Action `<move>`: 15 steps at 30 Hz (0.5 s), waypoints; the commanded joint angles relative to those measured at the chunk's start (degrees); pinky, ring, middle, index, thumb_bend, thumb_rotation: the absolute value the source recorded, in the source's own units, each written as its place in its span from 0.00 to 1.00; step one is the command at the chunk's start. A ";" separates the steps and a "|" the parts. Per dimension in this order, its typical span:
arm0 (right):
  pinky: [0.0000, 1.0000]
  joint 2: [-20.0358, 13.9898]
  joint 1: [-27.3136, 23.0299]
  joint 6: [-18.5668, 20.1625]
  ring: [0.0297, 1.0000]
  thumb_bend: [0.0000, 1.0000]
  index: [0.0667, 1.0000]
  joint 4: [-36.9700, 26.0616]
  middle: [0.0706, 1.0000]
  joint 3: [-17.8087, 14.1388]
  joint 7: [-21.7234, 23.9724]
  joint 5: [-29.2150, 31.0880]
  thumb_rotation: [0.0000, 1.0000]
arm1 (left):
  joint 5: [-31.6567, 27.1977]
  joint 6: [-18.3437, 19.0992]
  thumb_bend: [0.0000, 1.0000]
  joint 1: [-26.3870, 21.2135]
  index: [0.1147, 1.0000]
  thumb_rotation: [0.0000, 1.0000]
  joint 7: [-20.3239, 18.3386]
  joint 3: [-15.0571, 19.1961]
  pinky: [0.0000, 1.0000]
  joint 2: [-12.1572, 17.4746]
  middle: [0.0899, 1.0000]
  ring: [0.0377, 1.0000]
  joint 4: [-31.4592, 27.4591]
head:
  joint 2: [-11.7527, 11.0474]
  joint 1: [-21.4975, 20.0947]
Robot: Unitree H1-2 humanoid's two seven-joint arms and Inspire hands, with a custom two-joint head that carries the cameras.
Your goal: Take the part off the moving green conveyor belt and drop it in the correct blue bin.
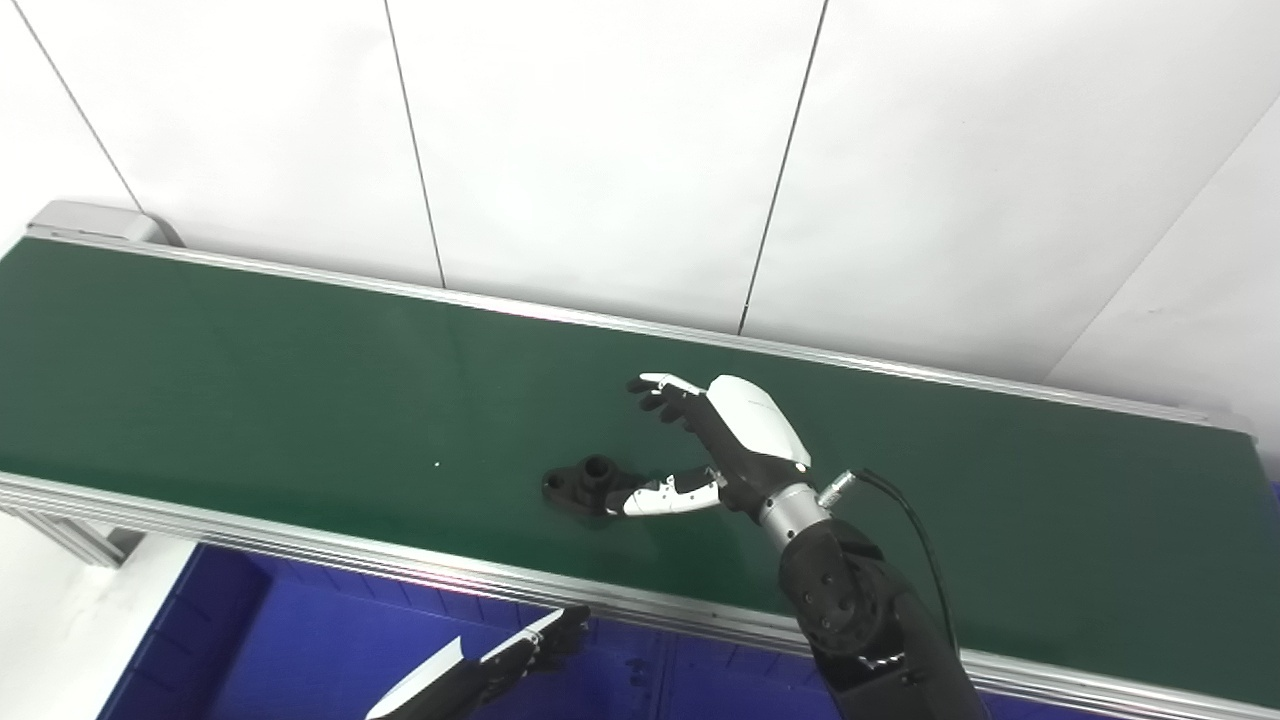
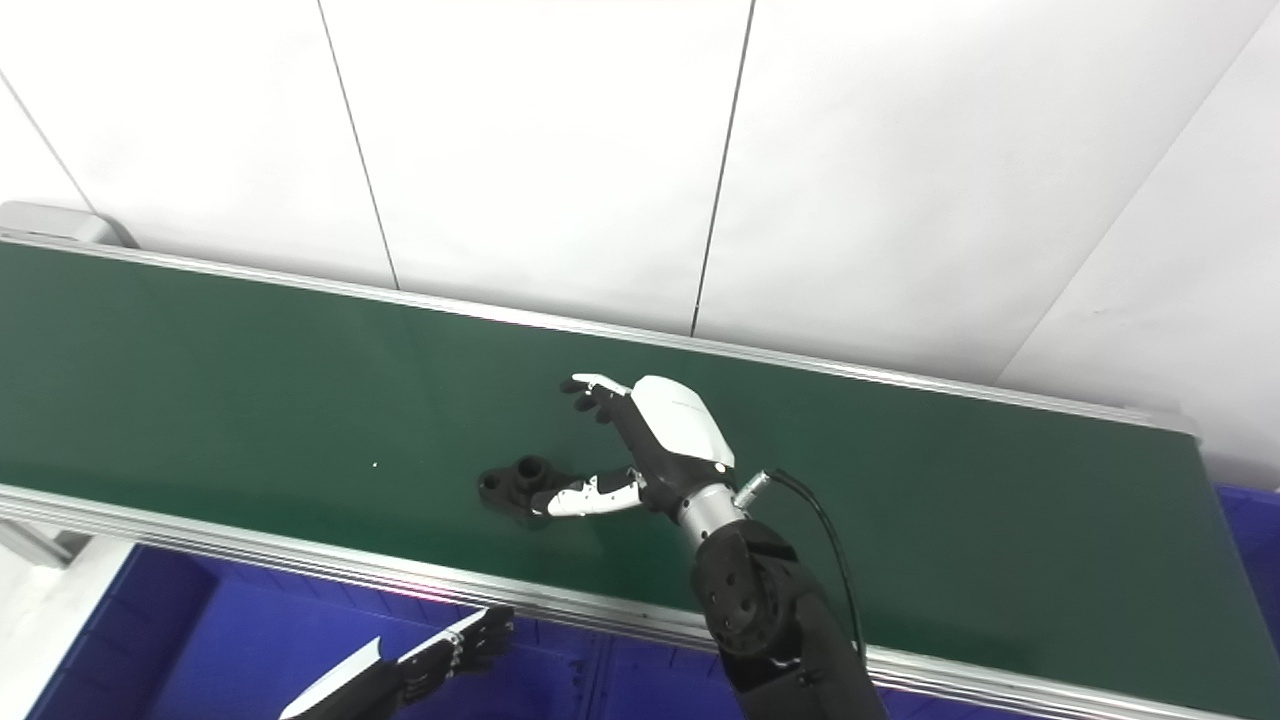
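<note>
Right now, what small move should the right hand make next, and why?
Probably close the fingers over the black part. The right hand is open beside it on the green belt; its thumb reaches the part's near side, the fingers are spread above, nothing is gripped.

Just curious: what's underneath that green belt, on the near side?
Blue bins sit below the green belt's near edge, the left hand over them. The belt hides how far back they go.

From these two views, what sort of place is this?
Probably a factory-style sorting cell or lab mock-up: a long green conveyor belt with aluminium rails, a small black machined part riding it, and deep blue plastic bins below its near edge.
</note>
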 commanded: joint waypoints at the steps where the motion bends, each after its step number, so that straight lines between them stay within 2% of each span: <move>1: 0.75 0.19 -2.27 0.18 0.78 0.80 0.83 -0.19 0.79 0.62 -0.09 -1.04 0.31 | -0.90 -2.22 0.77 0.10 0.97 0.63 0.12 0.47 0.89 0.32 0.97 0.93 -1.94 | 0.07 0.03; 8: 0.78 -0.57 -2.13 -0.53 0.80 0.81 0.83 2.28 0.80 2.71 -0.09 -2.81 0.28 | -1.02 -2.22 0.77 0.16 0.97 0.62 0.01 0.57 0.89 -0.06 0.96 0.93 -2.03 | 0.29 0.07; 10: 0.77 -0.96 -1.69 -1.04 0.79 0.80 0.82 2.76 0.80 3.14 -0.64 -3.10 0.24 | -0.91 -2.21 0.77 0.18 0.98 0.63 -0.04 0.52 0.90 -0.01 0.97 0.94 -2.14 | 0.42 0.10; 11: 0.75 -1.28 -1.52 -1.32 0.78 0.80 0.80 2.94 0.79 3.49 -0.94 -3.47 0.18 | -0.90 -2.21 0.77 0.22 0.98 0.63 -0.02 0.53 0.90 -0.01 0.97 0.93 -2.22 | 0.55 0.13; 13: 0.74 -2.01 -1.29 -1.88 0.78 0.79 0.80 3.24 0.78 4.17 -1.34 -4.27 0.16 | -1.17 -2.21 0.77 0.29 0.98 0.63 -0.14 0.58 0.90 -0.06 0.97 0.93 -2.35 | 0.64 0.05; 15: 0.67 -3.31 -1.07 -2.85 0.72 0.78 0.77 3.37 0.74 4.95 -1.59 -4.99 0.06 | -1.48 -2.21 0.76 0.32 0.97 0.61 -0.35 0.57 0.91 -0.05 0.97 0.94 -2.51 | 0.78 -0.02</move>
